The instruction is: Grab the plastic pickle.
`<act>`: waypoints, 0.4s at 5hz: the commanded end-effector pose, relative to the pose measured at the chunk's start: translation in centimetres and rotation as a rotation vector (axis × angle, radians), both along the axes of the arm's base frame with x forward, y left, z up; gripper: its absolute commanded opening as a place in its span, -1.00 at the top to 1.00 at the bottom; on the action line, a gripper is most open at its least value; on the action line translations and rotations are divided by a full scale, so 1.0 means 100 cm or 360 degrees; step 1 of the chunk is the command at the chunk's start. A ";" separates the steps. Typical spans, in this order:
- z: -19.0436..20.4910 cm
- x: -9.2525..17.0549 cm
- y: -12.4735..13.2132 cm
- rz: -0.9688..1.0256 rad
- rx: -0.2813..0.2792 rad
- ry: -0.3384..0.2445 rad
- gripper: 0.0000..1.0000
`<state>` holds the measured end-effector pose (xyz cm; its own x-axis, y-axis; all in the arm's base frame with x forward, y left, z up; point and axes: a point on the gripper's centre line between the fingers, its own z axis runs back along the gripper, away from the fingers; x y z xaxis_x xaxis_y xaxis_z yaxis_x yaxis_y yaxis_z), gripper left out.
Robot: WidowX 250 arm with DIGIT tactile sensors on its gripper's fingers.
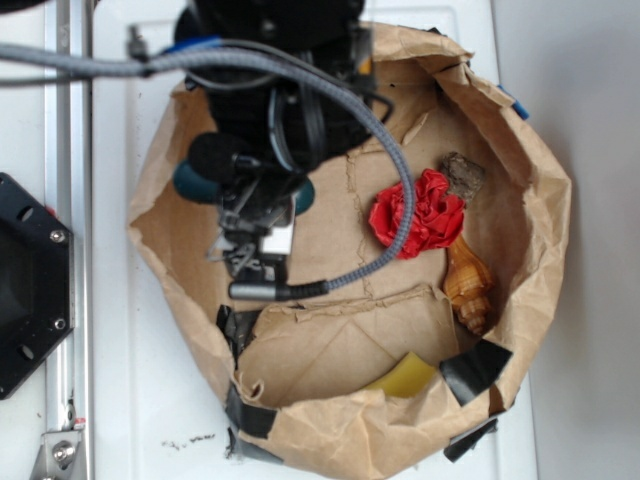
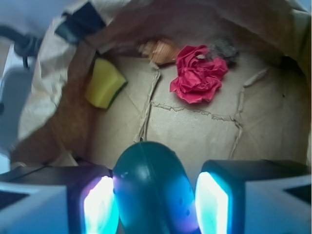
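Spread to either side of the smooth, glossy dark teal-green oblong plastic pickle [image 2: 155, 192], the hand [image 2: 156, 204] has its two glowing blue pads flanking the toy. On the left a pad [image 2: 100, 207] sits just against the pickle's flank; on the right a narrow gap shows beside the other pad, so a firm pinch cannot be confirmed (the wrist view is blurred at that edge).

From the exterior view the black arm and its grey braided cable [image 1: 395, 170] hang over the left half of a crumpled brown paper bag [image 1: 545, 240] opened out like a bowl on the white counter [image 1: 590, 100]. Both teal ends of the pickle [image 1: 190, 183] peek out from beneath the hand [image 1: 250, 200], near the bag's left wall.

Well apart from it, toward the bag's right side, lies a red crumpled fabric flower [image 1: 425, 210]. A small grey-brown rough lump [image 1: 463, 175] touches its upper right edge, and a brown ridged seashell [image 1: 470, 285] lies just below the flower. A flat yellow piece [image 1: 405, 377] rests at the bag's near edge, beside black tape [image 1: 475, 368]
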<state>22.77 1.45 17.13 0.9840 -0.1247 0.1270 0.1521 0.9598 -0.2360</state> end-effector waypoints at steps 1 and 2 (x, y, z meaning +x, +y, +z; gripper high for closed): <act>0.012 0.016 -0.004 0.0095 -0.0057 -0.0107 1.00; 0.012 0.018 -0.007 0.0098 0.0004 -0.0164 1.00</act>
